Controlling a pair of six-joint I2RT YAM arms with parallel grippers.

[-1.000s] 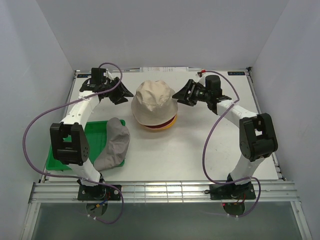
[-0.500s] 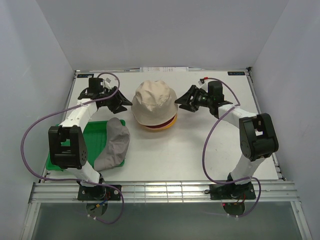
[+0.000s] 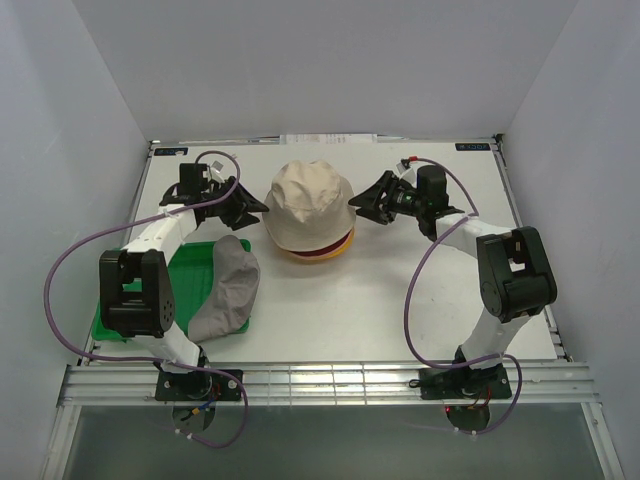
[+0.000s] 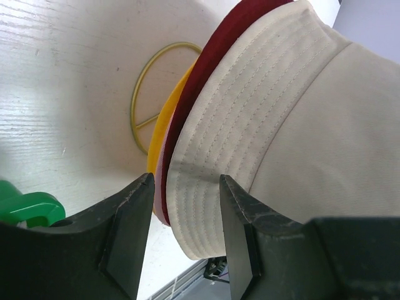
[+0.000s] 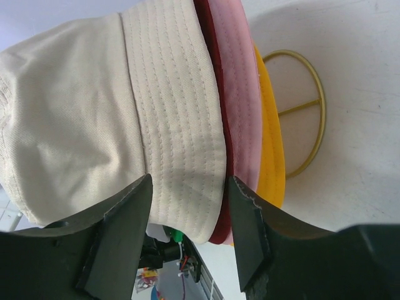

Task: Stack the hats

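The pile stands mid-table on the gold stand [image 4: 145,100]: cream hat [image 3: 308,200] on top, then red hat [image 4: 212,56], pink hat [image 5: 240,94] and yellow hat [image 5: 270,150] under it. The left gripper [image 3: 255,205] sits at the pile's left flank and the right gripper [image 3: 358,204] at its right, each pointing inward at brim height. Both have their fingers about half open. In each wrist view the cream brim shows in the gap between the fingers, very close, though I cannot tell whether either finger touches cloth; neither is pinching anything.

The grey hat [image 3: 228,288] is the one not yet on the pile. It lies slumped to the left and nearer the arm bases, almost entirely on the green tray [image 3: 185,262], well apart from the pile. Its long axis runs roughly from far to near, leaning a little leftward at the near end. From the left gripper it lies back toward that arm's own base, close by; from the right gripper it is across the pile and far off. I'd judge the left arm the natural one to fetch it, by drawing back toward itself and dropping onto the hat's far end
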